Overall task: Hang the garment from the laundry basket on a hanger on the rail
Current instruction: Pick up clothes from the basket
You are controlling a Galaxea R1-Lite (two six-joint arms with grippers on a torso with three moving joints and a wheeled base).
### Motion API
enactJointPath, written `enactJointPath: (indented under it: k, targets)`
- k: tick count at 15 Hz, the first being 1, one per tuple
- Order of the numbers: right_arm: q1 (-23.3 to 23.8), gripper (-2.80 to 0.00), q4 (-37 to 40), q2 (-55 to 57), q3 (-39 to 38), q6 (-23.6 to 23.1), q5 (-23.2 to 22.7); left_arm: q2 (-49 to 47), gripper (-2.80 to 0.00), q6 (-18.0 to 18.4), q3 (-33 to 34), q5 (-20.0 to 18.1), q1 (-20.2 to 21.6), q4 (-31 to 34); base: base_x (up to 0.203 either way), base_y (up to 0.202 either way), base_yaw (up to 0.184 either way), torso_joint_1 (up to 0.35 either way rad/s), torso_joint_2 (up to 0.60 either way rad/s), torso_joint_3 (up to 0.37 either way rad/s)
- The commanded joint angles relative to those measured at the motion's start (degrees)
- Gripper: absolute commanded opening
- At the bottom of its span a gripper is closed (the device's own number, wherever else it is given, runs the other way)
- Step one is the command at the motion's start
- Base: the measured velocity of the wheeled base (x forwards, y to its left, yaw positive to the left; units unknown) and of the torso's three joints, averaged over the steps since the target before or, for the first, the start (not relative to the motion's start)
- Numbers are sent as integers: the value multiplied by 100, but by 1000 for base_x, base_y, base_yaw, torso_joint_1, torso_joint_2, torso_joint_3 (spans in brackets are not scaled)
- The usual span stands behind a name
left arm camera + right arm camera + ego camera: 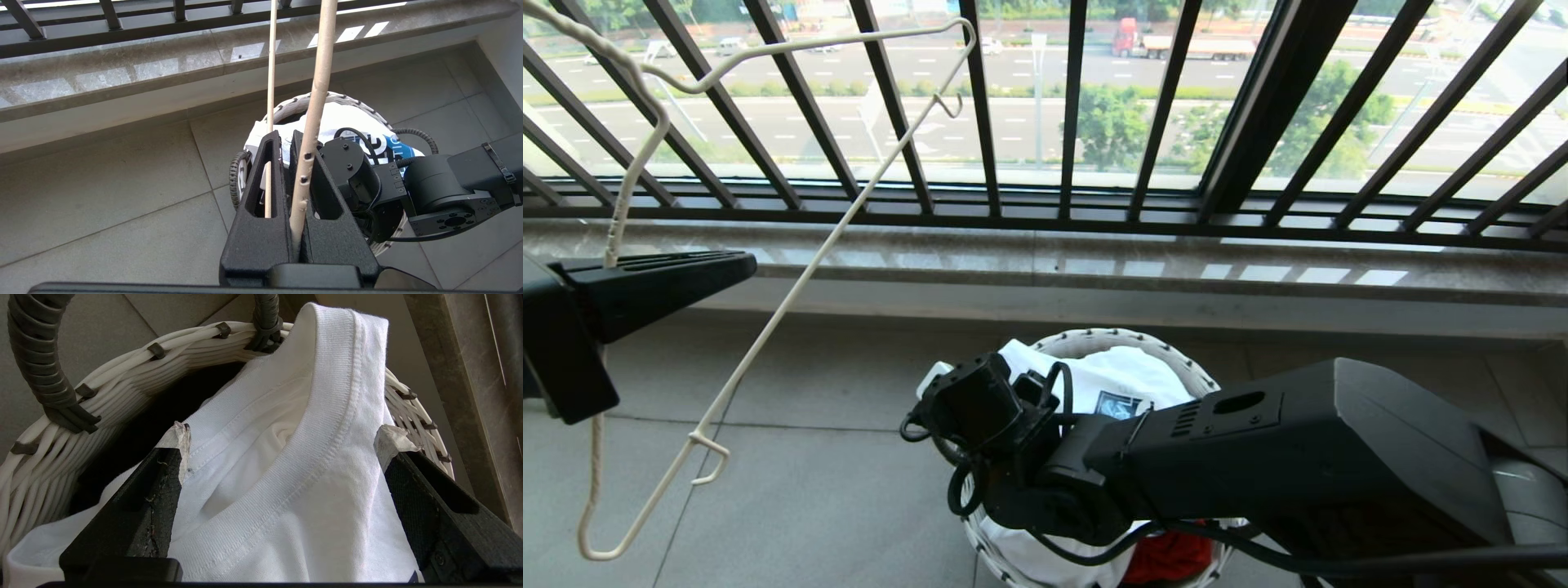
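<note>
Grey floor tiles lying under a stone sill and black railing, basket sitting on the tiles holding the T-shirt, right gripper spreading wide around its collar, left gripper clamping the hanger.

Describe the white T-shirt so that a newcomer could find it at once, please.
On the tiled floor below the window sill stands a round white woven basket. The T-shirt is heaped in it, under the right gripper; unlike the red cloth beside it, it is white with a blue print.
</note>
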State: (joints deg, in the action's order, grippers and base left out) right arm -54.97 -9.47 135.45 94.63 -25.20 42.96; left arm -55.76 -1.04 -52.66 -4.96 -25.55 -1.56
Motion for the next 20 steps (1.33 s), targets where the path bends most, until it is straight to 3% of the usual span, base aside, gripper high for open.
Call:
enactJointPath:
  k: [1, 4, 11, 16, 20]
  targets:
    - [143, 0, 7, 17, 108, -36, 19, 4, -280, 7, 2, -5, -7, -2, 0, 0, 0, 0, 0, 0]
    - [244, 0, 237, 10, 415, -111, -4, 4, -280, 7, 2, -5, -3, -2, 0, 0, 0, 0, 0, 0]
    - [422, 0, 1672, 97, 1145, -229, -8, 13, -280, 7, 2, -5, -7, -2, 0, 0, 0, 0, 0, 0]
    - [432, 0, 1746, 465, 1760, -265, 64, 21, -280, 7, 2, -5, -2, -2, 0, 0, 0, 0, 0, 0]
    - [434, 0, 1782, 484, 1736, -310, 254, 13, -280, 7, 2, -5, -11, -2, 0, 0, 0, 0, 0, 0]
